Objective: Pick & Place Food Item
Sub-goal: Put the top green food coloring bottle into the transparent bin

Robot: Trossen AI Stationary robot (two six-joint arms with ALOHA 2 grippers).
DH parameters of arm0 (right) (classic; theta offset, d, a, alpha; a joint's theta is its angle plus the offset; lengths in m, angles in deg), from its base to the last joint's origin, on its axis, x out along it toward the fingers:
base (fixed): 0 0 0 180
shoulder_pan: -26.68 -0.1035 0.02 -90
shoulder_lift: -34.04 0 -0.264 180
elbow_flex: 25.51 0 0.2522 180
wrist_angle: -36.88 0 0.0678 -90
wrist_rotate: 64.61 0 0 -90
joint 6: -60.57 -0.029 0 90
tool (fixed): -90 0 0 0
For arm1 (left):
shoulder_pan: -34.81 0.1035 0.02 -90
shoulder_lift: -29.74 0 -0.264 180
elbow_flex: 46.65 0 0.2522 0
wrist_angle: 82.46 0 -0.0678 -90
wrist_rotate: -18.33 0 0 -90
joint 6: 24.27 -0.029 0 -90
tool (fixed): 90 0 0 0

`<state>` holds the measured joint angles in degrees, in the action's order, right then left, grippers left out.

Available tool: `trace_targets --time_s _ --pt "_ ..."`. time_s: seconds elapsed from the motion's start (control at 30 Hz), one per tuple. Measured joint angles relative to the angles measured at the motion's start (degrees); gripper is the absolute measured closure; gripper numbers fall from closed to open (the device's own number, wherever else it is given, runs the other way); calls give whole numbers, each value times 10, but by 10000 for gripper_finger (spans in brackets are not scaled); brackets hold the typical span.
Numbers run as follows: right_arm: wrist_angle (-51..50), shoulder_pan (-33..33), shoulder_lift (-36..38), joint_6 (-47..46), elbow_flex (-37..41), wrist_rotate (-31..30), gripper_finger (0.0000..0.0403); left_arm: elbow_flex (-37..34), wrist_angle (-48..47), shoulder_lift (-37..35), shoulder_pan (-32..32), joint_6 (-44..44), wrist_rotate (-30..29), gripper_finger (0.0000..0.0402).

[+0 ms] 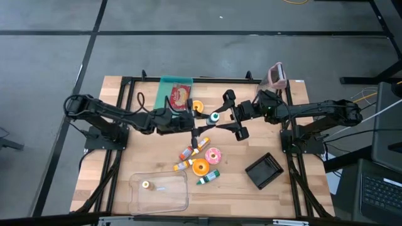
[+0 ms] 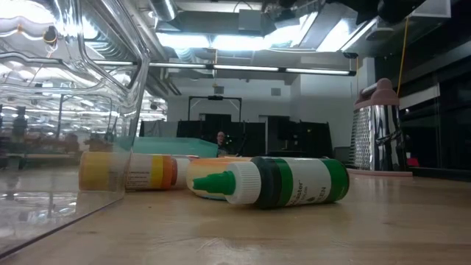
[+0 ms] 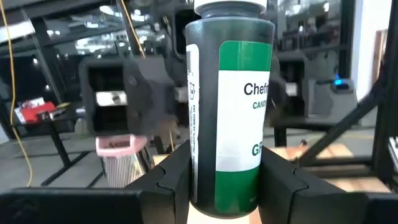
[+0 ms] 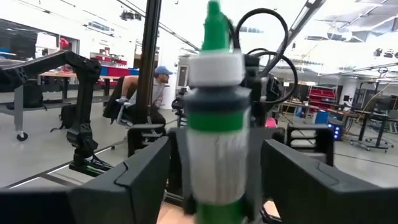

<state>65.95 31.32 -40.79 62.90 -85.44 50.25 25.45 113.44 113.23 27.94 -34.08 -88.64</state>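
Observation:
A dark green squeeze bottle (image 3: 227,106) with a green-and-white label, white cap and green tip stands upright in the air above the table's middle, where the high view shows its top (image 1: 215,117). My left gripper (image 3: 227,180) (image 1: 208,120), reaching in from the table's left, is shut on it. My right gripper (image 4: 217,180) (image 1: 236,114) faces it from the right. It is open, its fingers wide on either side of the bottle (image 4: 214,124) without touching it. My left gripper pinches the bottle's lower body (image 3: 208,186) between its two fingers (image 3: 171,186), one on each side. The fingers come level from the table's left. The bottle stands upright in the hold, cap up, lifted clear of the table.
Below the grippers lie small sauce bottles (image 1: 187,152), a green one (image 1: 208,177) (image 2: 287,182), and toy doughnuts (image 1: 200,166). A clear container (image 1: 160,191) holding one small item sits near the front edge. A black tray (image 1: 264,171), a red packet (image 1: 176,94) and a grater (image 1: 276,75) stand around.

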Motion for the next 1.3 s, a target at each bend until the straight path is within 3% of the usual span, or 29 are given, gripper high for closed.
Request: trace_targets --time_s 0.6,1.07,1.2,1.3 --pt "21 0 -22 1 0 -2 162 25 35 49 43 22 88 277" --pt "42 9 -29 -2 0 -6 279 24 16 43 43 22 89 283" --pt "41 15 -29 -6 0 9 296 24 14 43 43 27 87 284" --pt "41 15 -30 -6 0 7 298 25 7 39 42 27 88 263"
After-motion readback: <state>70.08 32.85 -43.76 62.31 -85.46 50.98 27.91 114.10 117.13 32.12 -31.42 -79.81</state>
